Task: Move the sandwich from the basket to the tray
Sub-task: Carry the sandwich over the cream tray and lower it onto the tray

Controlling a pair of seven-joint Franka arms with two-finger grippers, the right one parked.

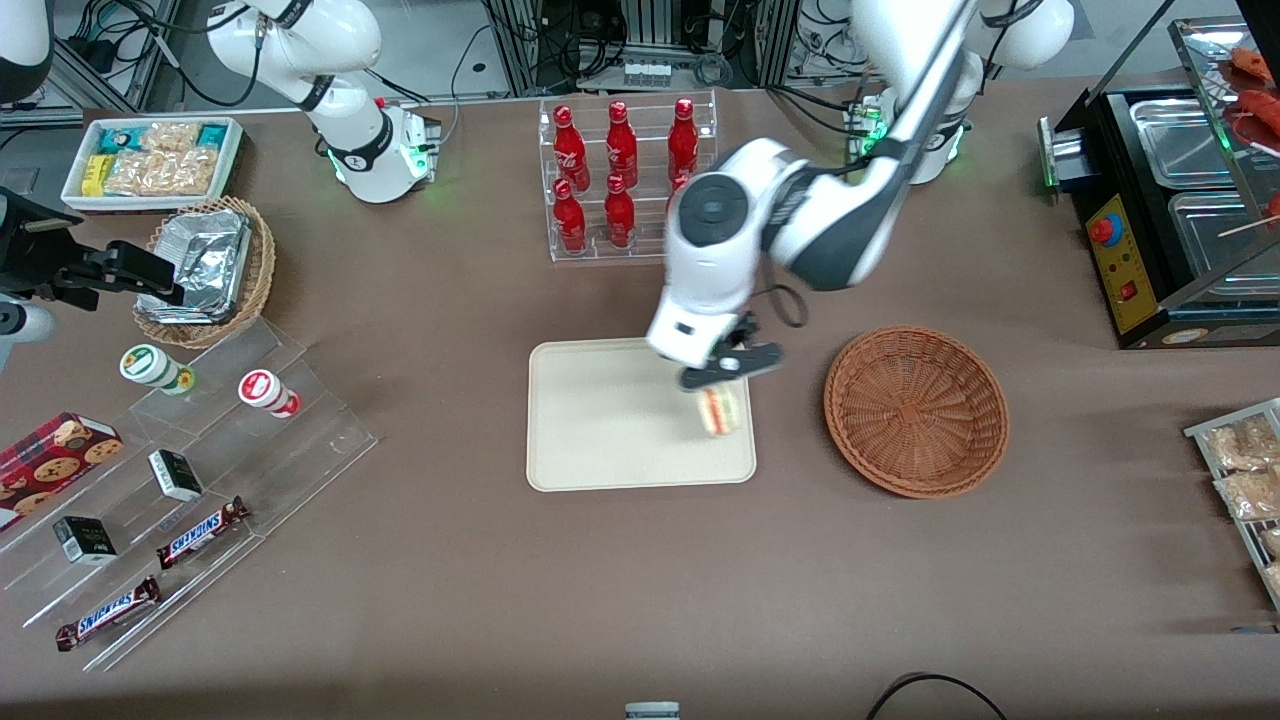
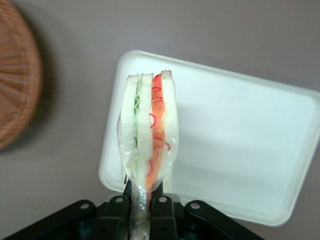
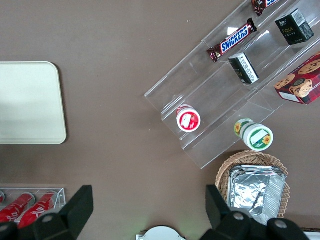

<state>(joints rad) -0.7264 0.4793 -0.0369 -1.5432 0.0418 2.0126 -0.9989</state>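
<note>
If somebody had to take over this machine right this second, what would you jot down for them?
End effector: shut on the sandwich, pinching its clear wrap at one end, over the tray's edge nearest the basket.
Basket: empty, beside the tray toward the working arm's end of the table.
Done: sandwich lifted out of the basket and carried above the tray.
Left: lower it onto the tray, open the fingers, pull the arm away.
</note>
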